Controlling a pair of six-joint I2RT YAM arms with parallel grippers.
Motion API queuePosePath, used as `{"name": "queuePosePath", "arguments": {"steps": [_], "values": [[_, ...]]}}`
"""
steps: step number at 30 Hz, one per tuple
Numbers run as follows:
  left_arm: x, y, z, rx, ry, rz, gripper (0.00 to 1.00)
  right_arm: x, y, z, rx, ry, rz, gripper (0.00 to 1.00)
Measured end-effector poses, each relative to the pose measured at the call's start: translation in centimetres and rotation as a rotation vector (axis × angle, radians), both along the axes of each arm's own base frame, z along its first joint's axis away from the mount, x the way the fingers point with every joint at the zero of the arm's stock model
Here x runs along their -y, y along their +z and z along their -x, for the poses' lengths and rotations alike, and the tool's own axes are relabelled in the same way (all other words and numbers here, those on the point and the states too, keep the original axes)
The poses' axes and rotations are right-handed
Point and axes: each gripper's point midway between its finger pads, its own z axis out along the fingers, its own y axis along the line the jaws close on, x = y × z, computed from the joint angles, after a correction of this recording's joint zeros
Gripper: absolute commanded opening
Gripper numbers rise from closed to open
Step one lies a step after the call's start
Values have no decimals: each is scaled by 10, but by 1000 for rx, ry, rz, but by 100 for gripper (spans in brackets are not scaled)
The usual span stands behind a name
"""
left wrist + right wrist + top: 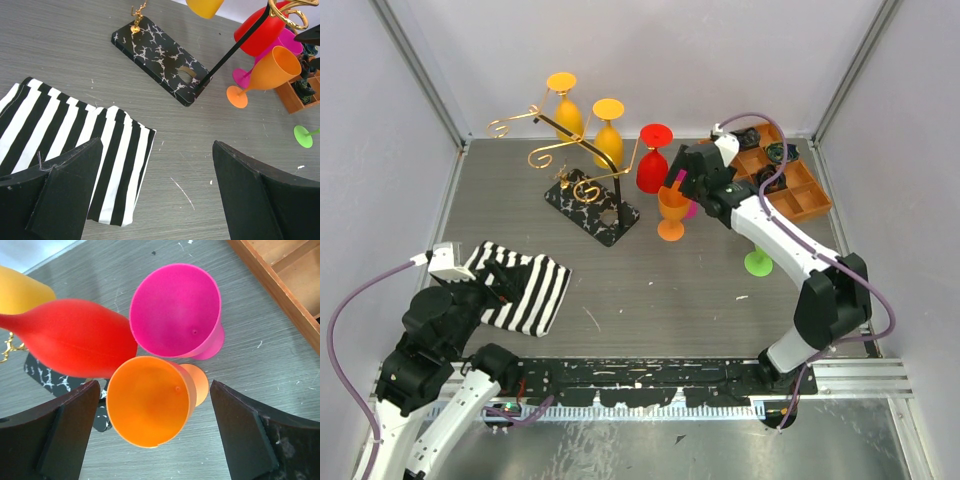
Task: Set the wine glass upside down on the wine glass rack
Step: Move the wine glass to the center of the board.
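One orange wine glass [145, 410] stands upright under the wide-open right end effector [155, 387].

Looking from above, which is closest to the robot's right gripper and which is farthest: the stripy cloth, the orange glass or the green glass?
From the right gripper:
1. orange glass, right below it.
2. green glass, off to the right, beside that arm.
3. stripy cloth, far over on the left side.

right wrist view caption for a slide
Open right gripper above upright orange glass, pink glass behind, red glass alongside.
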Motion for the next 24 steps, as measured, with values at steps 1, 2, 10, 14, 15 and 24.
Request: {"name": "queuePosePath", "arguments": {"steps": [1, 2, 10, 14, 15, 24], "values": [[0, 0, 0, 0, 0, 0, 98, 0, -2, -2, -7, -7, 6, 98], [0, 0, 0, 0, 0, 0, 98, 1, -5, -3, -17, -13, 12, 99], [0, 0, 0, 0, 0, 1, 98, 1, -25, -13, -78, -48, 57, 100], [0, 0, 0, 0, 0, 1, 98, 0, -26, -20, -79, -57, 65, 100], [0, 0, 0, 0, 0, 1, 98, -1, -27, -21, -79, -58, 66, 100], [0, 0, 0, -1, 0, 1, 98, -5, -42, -29, -106, -62, 80, 99]]}}
